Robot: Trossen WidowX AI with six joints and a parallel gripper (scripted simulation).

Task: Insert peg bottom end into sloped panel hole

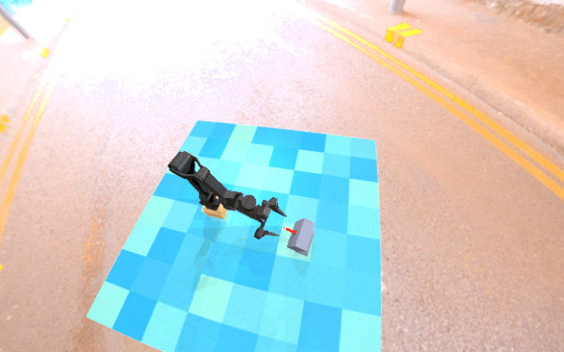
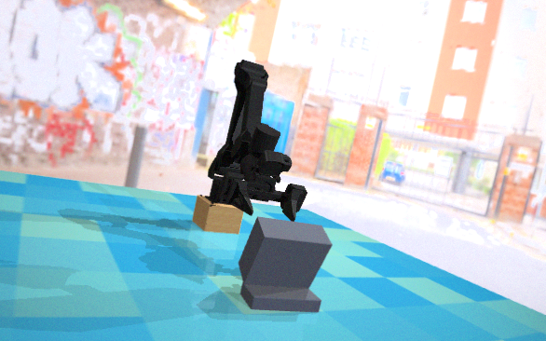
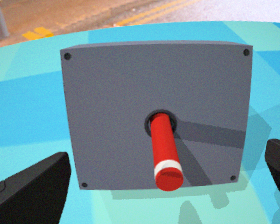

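Observation:
A round red peg with a white band near its free end stands in the hole of the grey sloped panel. Its free end sticks out of the face; its bottom end is hidden inside the hole, so the depth cannot be seen. A dark rim of the hole shows around it. In the exterior view the panel hides the peg. My gripper is wide open and empty. Its fingers are back from the panel, one to each side of the peg, touching neither.
The arm's base sits at a wooden block behind the gripper. The panel stands on a blue checkered table top. Four small dark dots mark the corners of the panel's face.

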